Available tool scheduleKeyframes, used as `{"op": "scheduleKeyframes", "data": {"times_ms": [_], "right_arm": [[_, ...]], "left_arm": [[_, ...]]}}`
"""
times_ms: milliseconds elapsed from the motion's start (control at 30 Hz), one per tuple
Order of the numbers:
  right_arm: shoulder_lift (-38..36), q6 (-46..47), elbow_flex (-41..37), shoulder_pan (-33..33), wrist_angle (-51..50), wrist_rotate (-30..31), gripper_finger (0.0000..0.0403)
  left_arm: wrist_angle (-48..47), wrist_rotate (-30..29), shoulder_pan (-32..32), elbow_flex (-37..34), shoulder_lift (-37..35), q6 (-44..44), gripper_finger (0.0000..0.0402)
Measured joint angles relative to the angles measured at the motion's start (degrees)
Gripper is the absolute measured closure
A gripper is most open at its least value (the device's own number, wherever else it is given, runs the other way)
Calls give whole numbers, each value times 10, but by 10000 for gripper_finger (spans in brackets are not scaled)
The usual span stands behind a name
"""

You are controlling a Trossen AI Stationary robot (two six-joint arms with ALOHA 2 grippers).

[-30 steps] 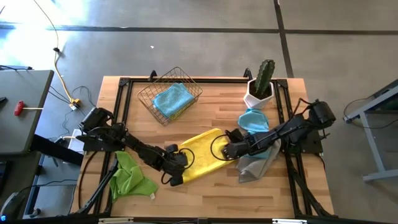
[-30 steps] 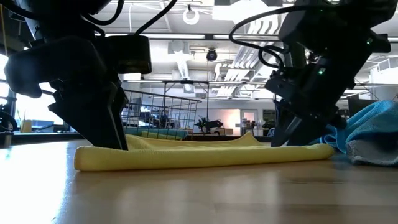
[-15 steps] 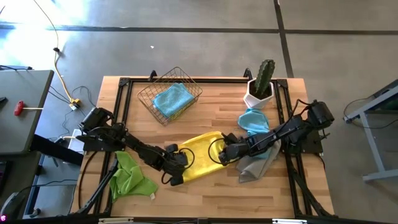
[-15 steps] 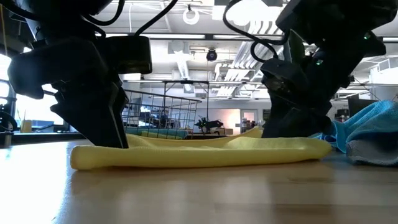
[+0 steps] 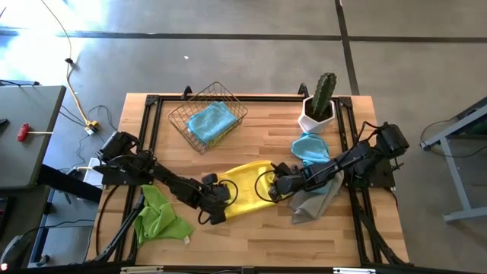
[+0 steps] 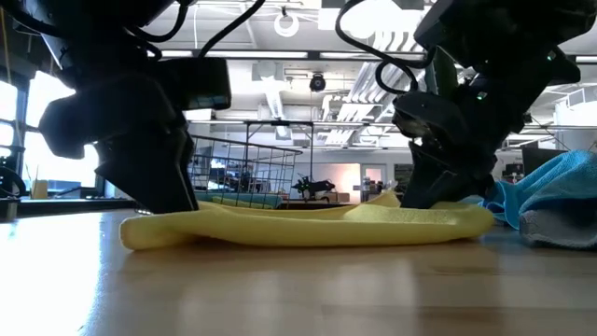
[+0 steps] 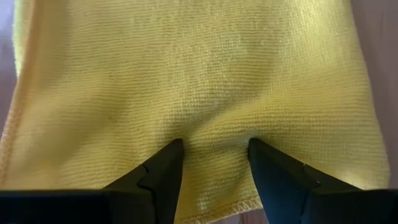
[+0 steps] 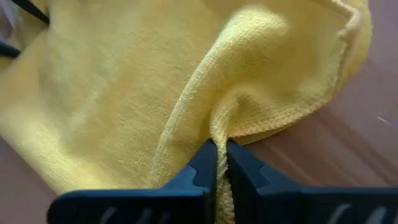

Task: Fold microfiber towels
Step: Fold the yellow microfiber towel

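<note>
Between both pincers, the yellow towel (image 5: pixel 245 188) stretches left-to-right.

In the low view both arms run off the top edge, and their dark bulk leaves the two ends of the yellow towel (image 6: pixel 308 224) in sight. The blue towel (image 6: pixel 550 191) and the grey towel (image 6: pixel 560 229) are cut by the right edge. From above, the right arm covers part of the grey towel (image 5: pixel 312 204) and the light blue one (image 5: pixel 308 146). The lime green towel (image 5: pixel 158 217) is bunched, so whether it is one cloth or two cannot be told. In the left wrist view the yellow towel (image 7: pixel 193 81) overruns the edges.
</note>
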Motion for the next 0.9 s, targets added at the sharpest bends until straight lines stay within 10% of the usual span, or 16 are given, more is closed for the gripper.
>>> {"op": "scheduleKeyframes", "data": {"times_ms": [633,900], "right_arm": [[-1,-45,192,-16,-449,9,402],[-1,-39,251,-16,-474,11,402]], "left_arm": [[13,11,-5,2,-71,0,229],[-14,10,-40,2,-138,5,229]]}}
